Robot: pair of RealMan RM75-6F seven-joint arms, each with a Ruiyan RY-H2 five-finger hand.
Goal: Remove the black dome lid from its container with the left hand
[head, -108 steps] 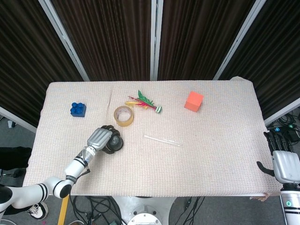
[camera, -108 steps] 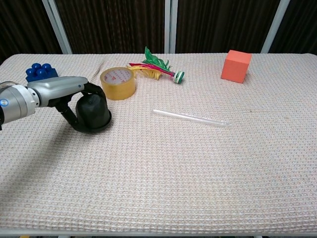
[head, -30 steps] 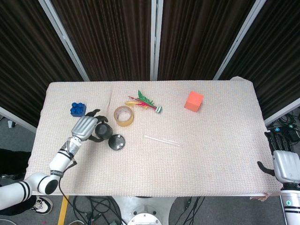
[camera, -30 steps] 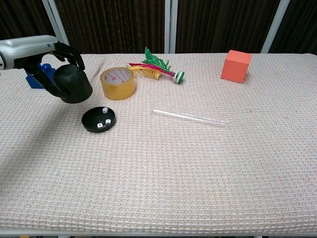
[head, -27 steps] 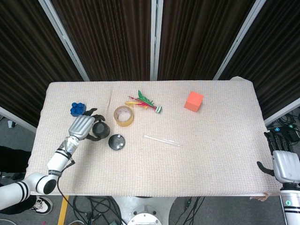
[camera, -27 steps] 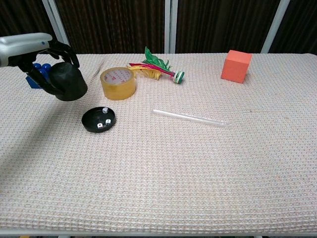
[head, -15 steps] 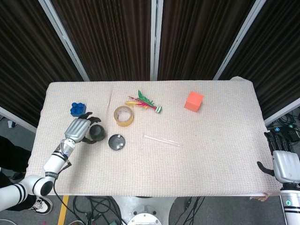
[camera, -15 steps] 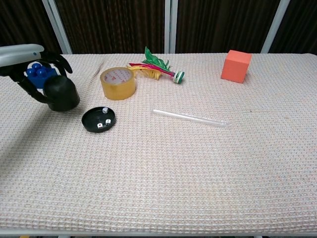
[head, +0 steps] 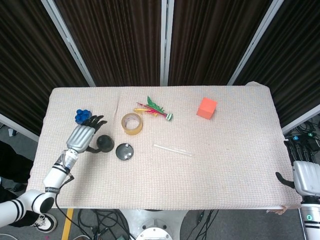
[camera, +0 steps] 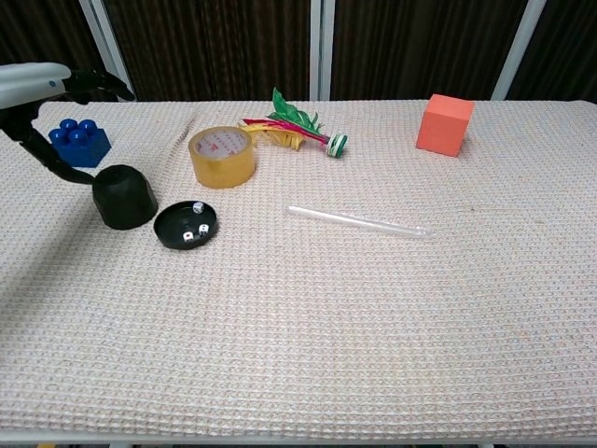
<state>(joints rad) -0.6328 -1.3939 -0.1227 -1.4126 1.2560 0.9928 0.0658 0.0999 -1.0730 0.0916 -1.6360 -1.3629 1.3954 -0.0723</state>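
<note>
The black dome lid [camera: 124, 197] [head: 104, 143] stands on the table cloth, just left of its shallow black base [camera: 187, 225] [head: 124, 151], which holds small white dice. My left hand [head: 83, 135] [camera: 47, 98] hovers above and left of the lid with fingers spread, holding nothing, the thumb still at the lid's left edge. My right hand [head: 305, 176] hangs off the table's right edge, fingers apart, empty.
A blue toy brick [camera: 78, 142] lies behind the lid. A yellow tape roll [camera: 222, 156], a feathered shuttlecock [camera: 294, 126], a clear straw [camera: 359, 221] and an orange cube [camera: 444, 124] sit further right on the cloth.
My left hand carried the lid left off the base, set it down on the cloth and let go, lifting away with fingers spread. The right hand has not moved.
</note>
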